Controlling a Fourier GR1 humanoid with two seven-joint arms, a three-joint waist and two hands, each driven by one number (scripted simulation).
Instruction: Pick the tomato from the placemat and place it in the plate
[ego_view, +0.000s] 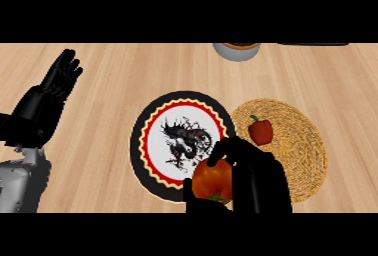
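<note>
The pale wooden surface spreads under me. At nine o'clock my left hand rests open, fingers up. The plate sits centre. At six o'clock my right hand curls round the tomato, over the plate's lower rim. At three o'clock, a red pepper lies on the woven placemat; a grey bowl at twelve.

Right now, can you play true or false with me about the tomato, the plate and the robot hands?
1. The right robot hand is curled round the tomato. True.
2. The tomato lies in the middle of the plate. False: it is at the plate's lower rim, in the hand.
3. A red pepper lies on the woven placemat. True.
4. The left robot hand holds the pepper. False: it is open with fingers up at the left edge, holding nothing.
</note>
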